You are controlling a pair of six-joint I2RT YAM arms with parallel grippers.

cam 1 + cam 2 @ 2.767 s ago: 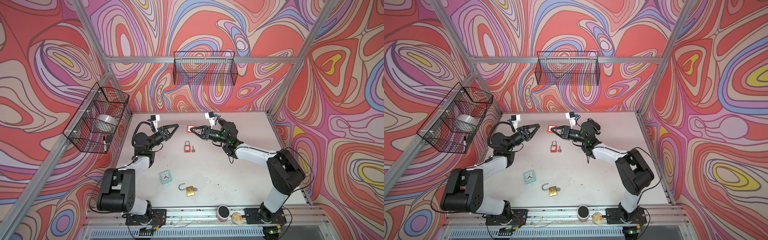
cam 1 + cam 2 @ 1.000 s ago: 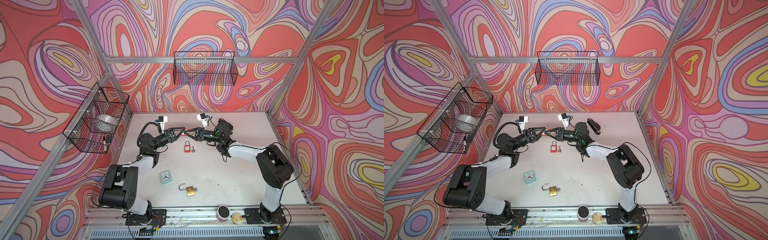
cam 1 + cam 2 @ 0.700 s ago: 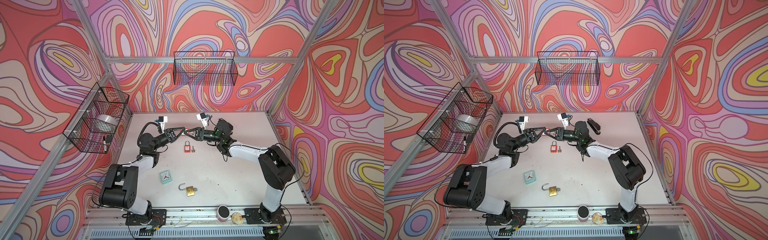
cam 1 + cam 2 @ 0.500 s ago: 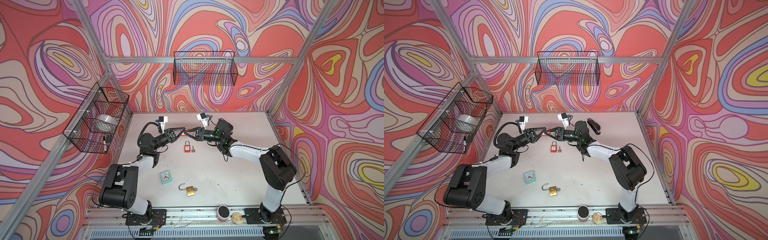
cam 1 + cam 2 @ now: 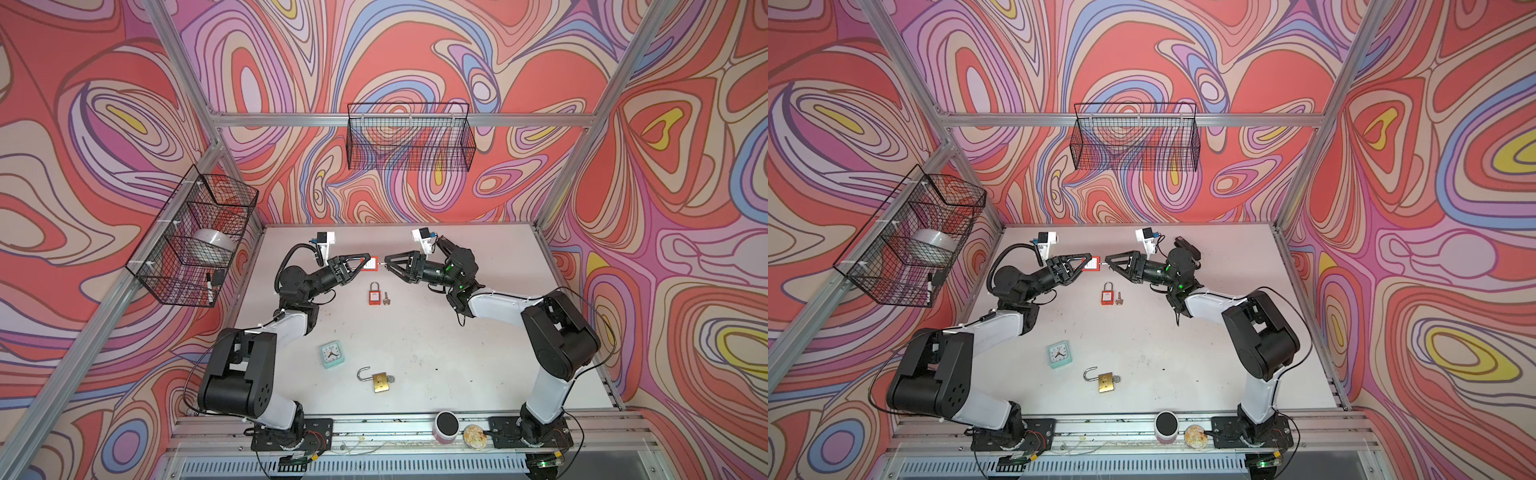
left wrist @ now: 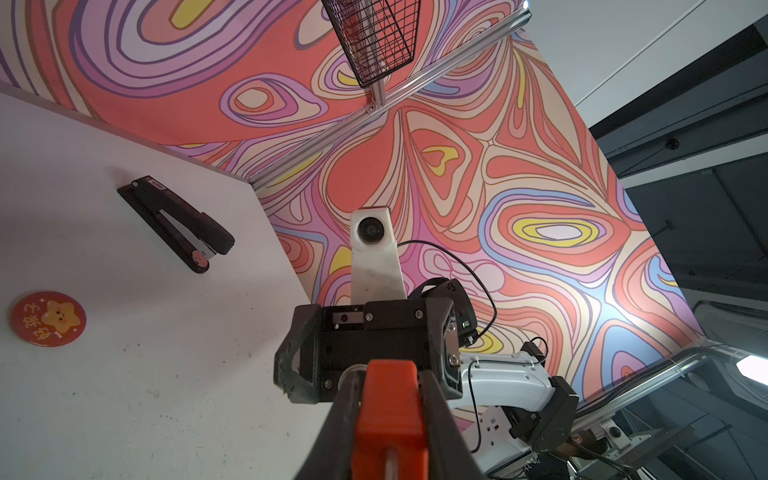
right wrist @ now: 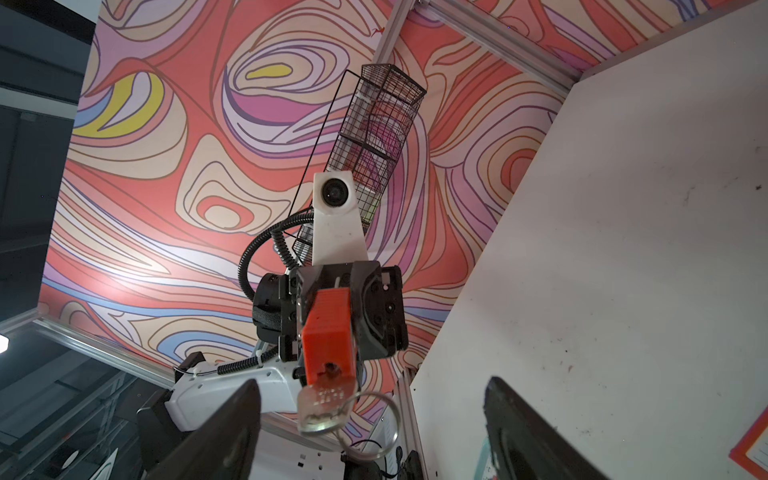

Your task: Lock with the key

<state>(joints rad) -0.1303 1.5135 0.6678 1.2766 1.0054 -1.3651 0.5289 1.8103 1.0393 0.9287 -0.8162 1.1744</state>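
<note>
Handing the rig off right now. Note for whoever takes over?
Left gripper: shut on the red padlock, held above the table.
Right gripper: open, fingers either side of the key, not gripping it.
Done: key sits in the padlock's keyhole.
To do: check the shackle is shut (can't tell from here), turn the key, pull it out.

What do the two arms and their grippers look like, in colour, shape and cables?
The left arm and right arm have white links and bulky black joint housings. The left gripper and right gripper are black, with triangular open-frame fingers. A white camera mount sits on each wrist. A ribbed black hose loops at the left wrist; a green light shows near the right.
</note>
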